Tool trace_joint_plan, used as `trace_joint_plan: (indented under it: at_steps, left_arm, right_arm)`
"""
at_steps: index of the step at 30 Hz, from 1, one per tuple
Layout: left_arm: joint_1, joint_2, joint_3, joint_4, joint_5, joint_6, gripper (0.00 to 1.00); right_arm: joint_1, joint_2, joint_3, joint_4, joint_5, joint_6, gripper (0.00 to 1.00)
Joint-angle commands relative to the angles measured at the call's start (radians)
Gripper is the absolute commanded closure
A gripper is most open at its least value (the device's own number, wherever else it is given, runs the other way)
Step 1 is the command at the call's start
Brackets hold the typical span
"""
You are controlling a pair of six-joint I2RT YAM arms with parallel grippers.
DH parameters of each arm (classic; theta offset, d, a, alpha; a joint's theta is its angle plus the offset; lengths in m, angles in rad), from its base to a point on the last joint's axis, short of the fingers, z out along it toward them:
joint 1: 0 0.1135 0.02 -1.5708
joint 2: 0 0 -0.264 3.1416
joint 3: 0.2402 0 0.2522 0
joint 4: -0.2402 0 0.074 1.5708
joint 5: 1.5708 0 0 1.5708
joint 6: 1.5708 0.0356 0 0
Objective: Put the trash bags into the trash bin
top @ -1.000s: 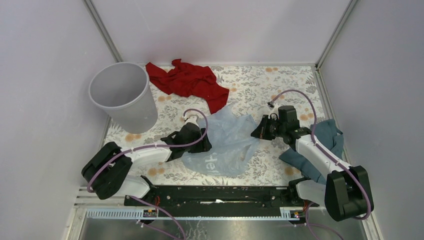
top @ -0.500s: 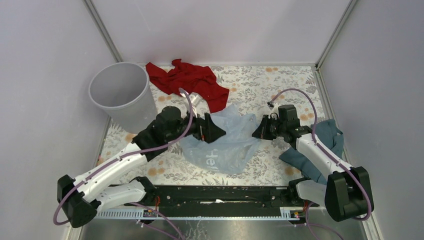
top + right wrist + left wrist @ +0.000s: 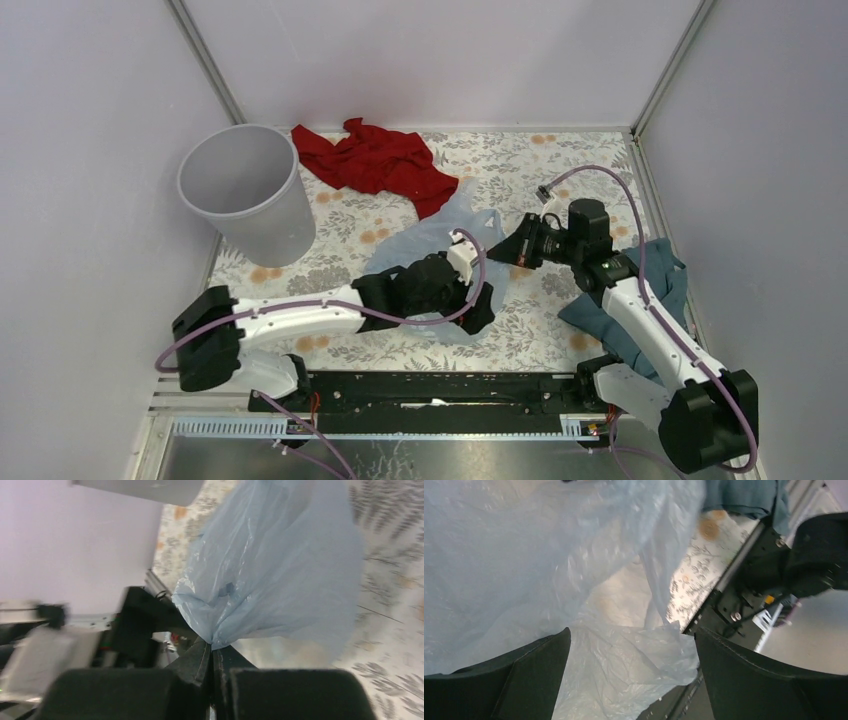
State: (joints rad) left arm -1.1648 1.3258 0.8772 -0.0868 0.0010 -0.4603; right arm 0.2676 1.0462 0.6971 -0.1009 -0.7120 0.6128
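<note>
The pale blue trash bag (image 3: 415,245) is being pinched at one edge by the right tool (image 3: 212,647), its fingers closed tight on the film. The left tool (image 3: 631,635) is being held wide open over the bag's near part, mid-bench (image 3: 560,170), well apart from the trash bin (image 3: 275,230) at far left.

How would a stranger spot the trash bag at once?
On the floral table, look at its middle. The trash bag is the thin, pale blue, see-through film pinched by the right pincer, unlike the opaque red cloth and teal cloth.
</note>
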Motion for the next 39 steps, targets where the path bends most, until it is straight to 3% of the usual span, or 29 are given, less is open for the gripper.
trace_joint_plan:
  at_steps: [1, 7, 10, 13, 16, 19, 25, 32, 36, 38, 39]
  left_arm:
    - [-0.001, 0.089, 0.104, 0.142, -0.086, 0.029, 0.01]
    - [0.001, 0.099, 0.168, 0.096, -0.193, 0.049, 0.03]
    - [0.001, 0.033, 0.126, 0.111, -0.219, 0.041, 0.28]
    - [0.001, -0.061, 0.05, 0.121, -0.205, 0.023, 0.34]
    - [0.001, -0.205, -0.035, 0.117, -0.175, 0.013, 0.25]
    - [0.001, -0.347, -0.089, 0.095, -0.153, 0.014, 0.03]
    - [0.001, -0.423, 0.101, -0.111, -0.14, 0.135, 0.01]
    - [0.001, -0.29, 0.184, -0.027, -0.149, 0.152, 0.02]
    - [0.001, -0.24, 0.217, -0.036, -0.293, 0.109, 0.32]
    - [0.001, -0.245, 0.219, -0.036, -0.3, 0.117, 0.46]
    - [0.0, -0.248, 0.22, -0.039, -0.306, 0.117, 0.58]
  right_arm:
    - [0.063, -0.063, -0.006, 0.203, -0.097, 0.204, 1.0]
    - [0.186, -0.054, 0.022, 0.214, -0.032, 0.223, 1.0]
    - [0.195, -0.057, 0.02, 0.258, -0.012, 0.25, 1.0]
    - [0.195, -0.071, 0.03, 0.282, 0.036, 0.273, 1.0]
    - [0.196, -0.077, 0.052, 0.307, 0.07, 0.293, 1.0]
    - [0.196, -0.063, 0.071, 0.359, 0.059, 0.338, 1.0]
    - [0.246, -0.046, 0.187, 0.332, 0.053, 0.337, 1.0]
    - [0.32, -0.01, 0.237, 0.396, 0.083, 0.386, 1.0]
    - [0.347, -0.022, 0.254, 0.401, 0.122, 0.383, 1.0]
    - [0.348, -0.033, 0.257, 0.386, 0.147, 0.375, 1.0]
    - [0.348, -0.034, 0.258, 0.381, 0.152, 0.371, 0.98]
